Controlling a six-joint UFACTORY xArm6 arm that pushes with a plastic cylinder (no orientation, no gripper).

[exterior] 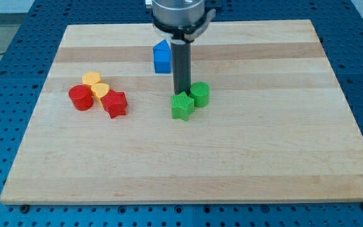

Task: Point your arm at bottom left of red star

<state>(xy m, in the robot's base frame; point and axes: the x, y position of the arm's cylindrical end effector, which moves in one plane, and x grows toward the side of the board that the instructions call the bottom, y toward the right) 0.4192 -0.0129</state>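
Observation:
The red star (115,103) lies on the wooden board (244,157) at the view's left. A red cylinder (80,98) sits to its left, and a yellow hexagon block and a yellow heart-shaped block (92,79) (100,91) lie just above, the lower one touching the star. My tip (181,94) is near the board's middle, far to the right of the red star. It stands right at the top edge of a green star (182,106), with a green cylinder (200,94) just to its right.
A blue block with a pointed top (162,57) stands above and left of the rod. The board rests on a blue perforated table (5,75).

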